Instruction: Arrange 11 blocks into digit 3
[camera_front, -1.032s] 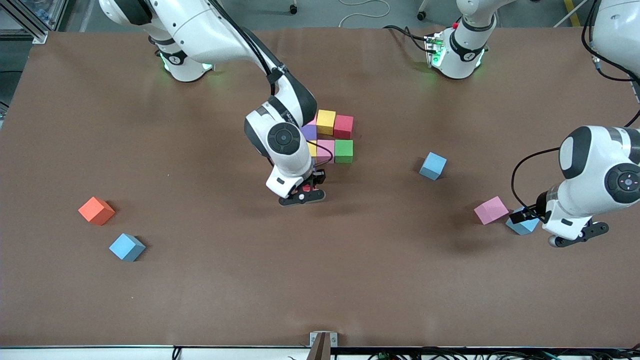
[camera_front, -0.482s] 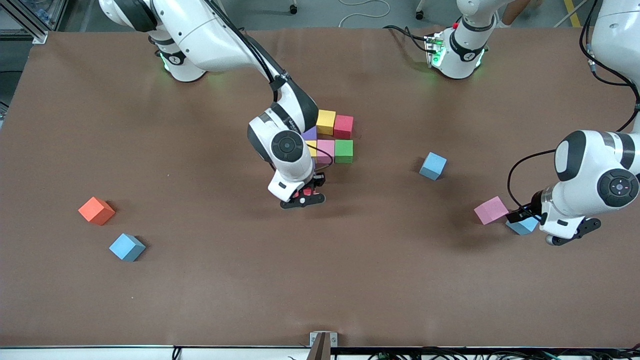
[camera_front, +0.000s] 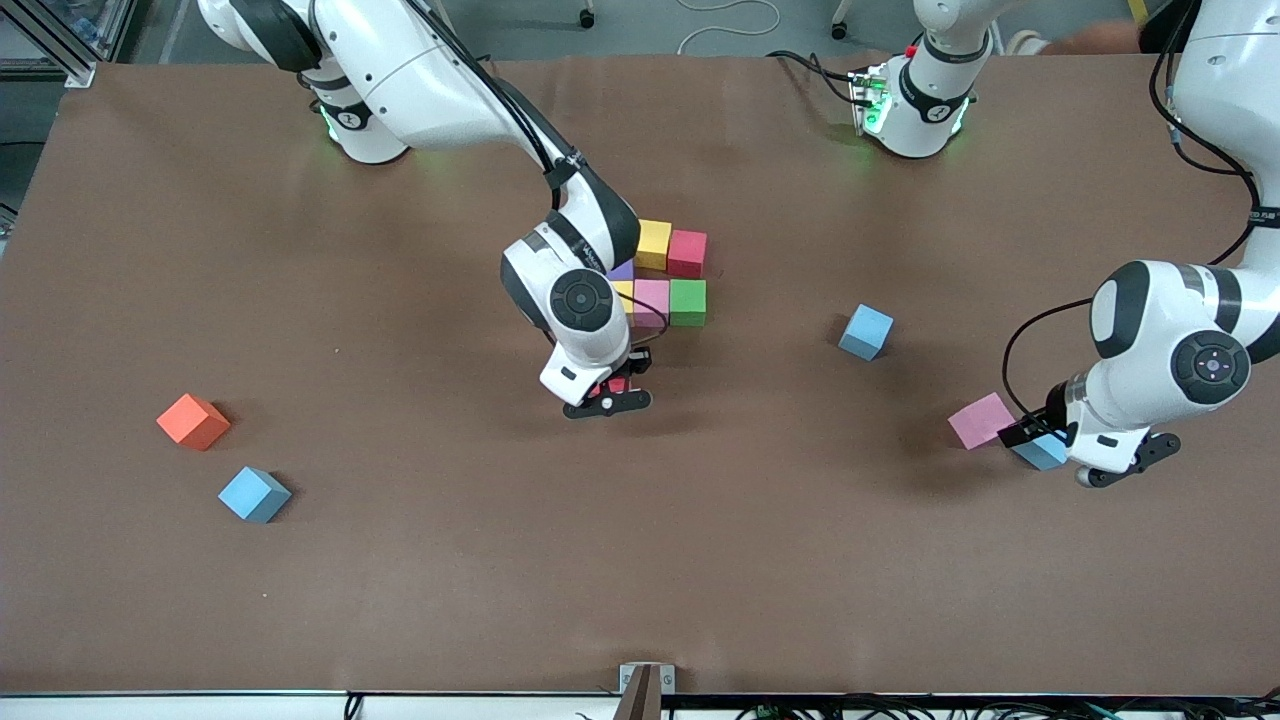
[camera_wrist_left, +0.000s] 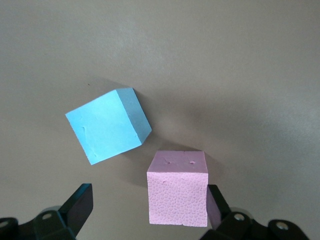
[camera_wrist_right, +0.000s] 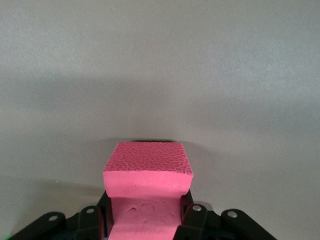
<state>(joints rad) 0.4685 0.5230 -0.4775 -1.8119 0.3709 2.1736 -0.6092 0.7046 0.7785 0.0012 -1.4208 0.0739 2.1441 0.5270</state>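
Right tool pinching red block (base hidden), left tool spread

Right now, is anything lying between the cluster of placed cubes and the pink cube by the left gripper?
Yes, in the front view one light blue cube sits on the brown table between the cluster and the pink cube; the rest is bare.

Two glossy white arms, black joint bands, round black end caps with small centre marks. Black cables clipped along links. Black two-finger left gripper, black right gripper, silver screws at finger mounts. Green lights at bases.
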